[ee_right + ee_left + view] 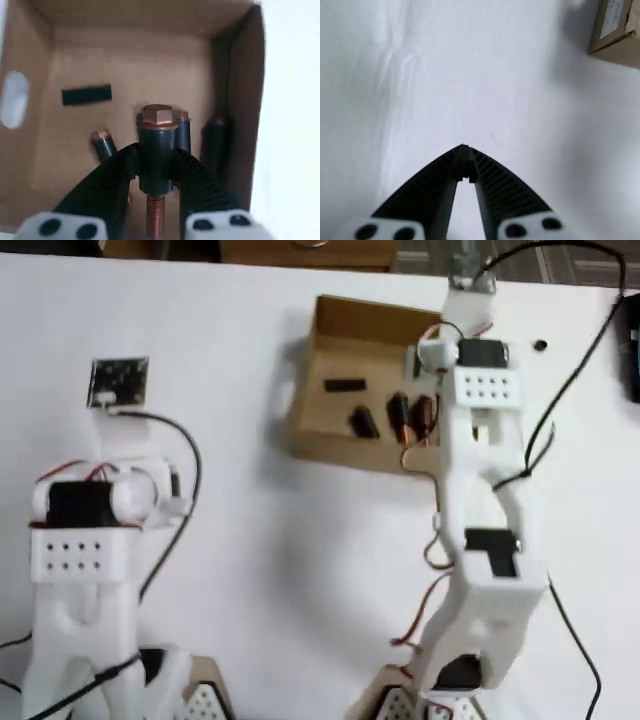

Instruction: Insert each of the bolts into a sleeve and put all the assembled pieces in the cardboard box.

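The right tool [156,154] is seen clenched on a black sleeve [156,172], its two dark fingers [117,175] pressed against either side of it. A copper-coloured bolt [157,117] is seated in that sleeve: the hexagonal head rests at one end and the threaded tip protrudes from the other, between the fingers. The held piece is suspended over the inside of the cardboard box [65,145] and is not seen to touch its floor.

Other pieces are found lying on the floor of the box. A dark piece [86,95] is laid flat and apart from the rest; whether a bolt is in it cannot be told. A short sleeved piece with a copper end [102,142] is placed near the held one, a second [183,132] is partly hidden just behind it, and a third [215,145] is set against the side wall.

From the high view, the right arm [490,440] is seen stretched over the near right corner of the cardboard box [340,350], where the dark pieces [364,422] are grouped.

The left tool [464,152] is clenched on nothing, its fingertips meeting at a point above the bare white surface [470,75]. A corner of the cardboard box [617,30] is visible well apart from it.
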Controlling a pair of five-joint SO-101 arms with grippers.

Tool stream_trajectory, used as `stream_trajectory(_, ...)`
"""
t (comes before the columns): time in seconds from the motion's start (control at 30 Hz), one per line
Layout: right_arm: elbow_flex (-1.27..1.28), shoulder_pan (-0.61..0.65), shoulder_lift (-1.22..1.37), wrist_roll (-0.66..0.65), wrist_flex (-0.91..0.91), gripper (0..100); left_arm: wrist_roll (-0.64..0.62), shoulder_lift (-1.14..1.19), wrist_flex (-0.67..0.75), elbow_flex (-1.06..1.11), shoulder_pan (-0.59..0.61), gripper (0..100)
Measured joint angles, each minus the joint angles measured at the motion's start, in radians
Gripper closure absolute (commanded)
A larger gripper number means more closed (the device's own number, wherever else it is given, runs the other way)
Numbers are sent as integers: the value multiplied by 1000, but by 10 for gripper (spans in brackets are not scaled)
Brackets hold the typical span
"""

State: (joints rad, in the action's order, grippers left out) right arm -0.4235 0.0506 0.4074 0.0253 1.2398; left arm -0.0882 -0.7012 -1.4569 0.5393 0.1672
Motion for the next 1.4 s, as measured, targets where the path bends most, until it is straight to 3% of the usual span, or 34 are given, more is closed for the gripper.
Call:
stream_trajectory(0.17,-64,-25,107,0,107,979,0,-5,5,0,0,978)
stream_trajectory(0.4,-72,-49,219,-9,118,971,0,-5,5,0,0,978)
stream_trajectory(0.67,-89,-48,272,-11,121,758,0,-5,5,3,0,978)
stream_trajectory(0.9,-189,-46,258,-11,193,747,0,-5,5,3,0,978)
stream_trajectory(1.17,-402,9,-20,-11,486,747,0,-54,0,-21,0,978)
stream_trajectory(1.4,-379,140,-459,-11,506,747,0,-287,-84,-37,-117,978)
